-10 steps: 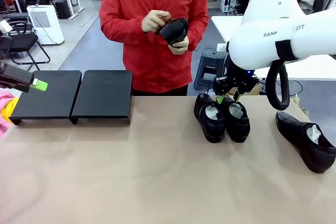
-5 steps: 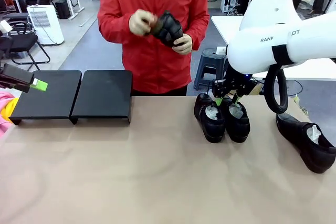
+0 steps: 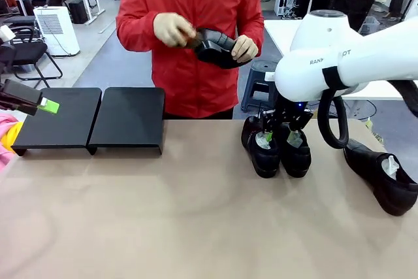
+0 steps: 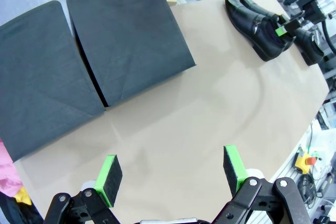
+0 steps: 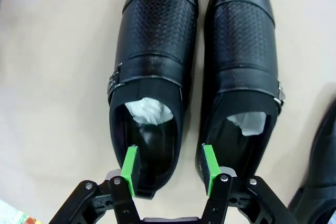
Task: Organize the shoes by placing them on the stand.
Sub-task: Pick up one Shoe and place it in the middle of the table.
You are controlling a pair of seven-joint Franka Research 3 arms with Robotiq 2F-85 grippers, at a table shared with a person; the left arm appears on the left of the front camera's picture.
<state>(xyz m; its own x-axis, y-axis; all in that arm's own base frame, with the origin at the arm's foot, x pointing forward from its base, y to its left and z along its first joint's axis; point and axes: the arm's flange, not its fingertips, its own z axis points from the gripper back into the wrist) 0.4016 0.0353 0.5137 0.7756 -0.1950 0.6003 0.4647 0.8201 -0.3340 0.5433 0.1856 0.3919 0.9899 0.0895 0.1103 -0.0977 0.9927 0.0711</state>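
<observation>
Two black shoes (image 3: 277, 149) stand side by side on the table, white paper in them, with a third shoe (image 3: 382, 174) at the far right. A person in red holds another shoe (image 3: 219, 47) in both hands above the far edge. My right gripper (image 3: 279, 136) hangs open over the pair's heels. In the right wrist view its left fingertip (image 5: 130, 171) is over the left shoe (image 5: 152, 82), its right fingertip (image 5: 209, 167) at the right shoe's (image 5: 244, 66) near edge. The black stand (image 3: 91, 119) is bare. My left gripper (image 4: 171, 171) is open, above the table before the stand (image 4: 126, 40).
Pink and yellow cloth (image 3: 5, 138) lies at the table's left edge beside the stand. A stool (image 3: 261, 83) stands behind the table near the person. A yellow box with a red button (image 4: 305, 162) sits below the table's edge.
My right arm has shifted left and down, closer over the pair's heels. The person has turned the held shoe in both hands. My left gripper has not moved.
</observation>
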